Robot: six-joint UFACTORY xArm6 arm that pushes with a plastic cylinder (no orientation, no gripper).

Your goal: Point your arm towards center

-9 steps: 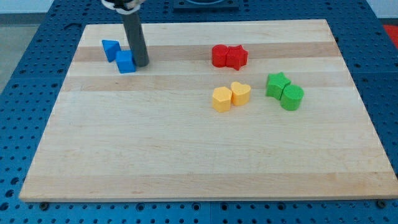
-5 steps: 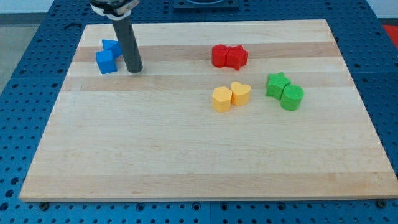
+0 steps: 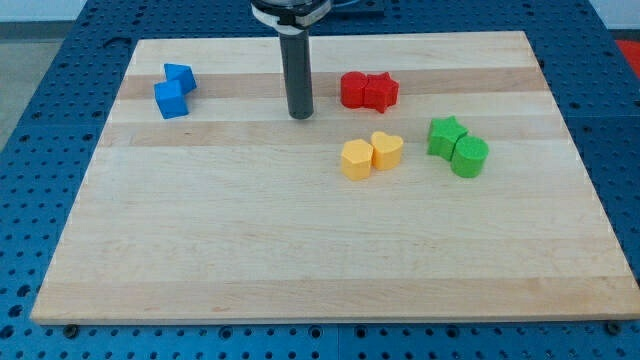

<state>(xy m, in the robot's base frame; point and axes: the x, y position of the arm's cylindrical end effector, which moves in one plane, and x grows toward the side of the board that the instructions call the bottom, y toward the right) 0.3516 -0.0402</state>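
My tip rests on the wooden board, above the board's middle and touching no block. Two red blocks, a round one and a star-like one, sit just to the tip's right. A yellow hexagon and a yellow heart lie below and right of the tip. Two blue blocks, a cube and another block behind it, sit far to the tip's left.
A green star and a green cylinder sit together at the view's right. The board lies on a blue perforated table.
The blue cube was pushed left against the other blue block. My tip then left it and slid right across the board to just left of the red blocks.
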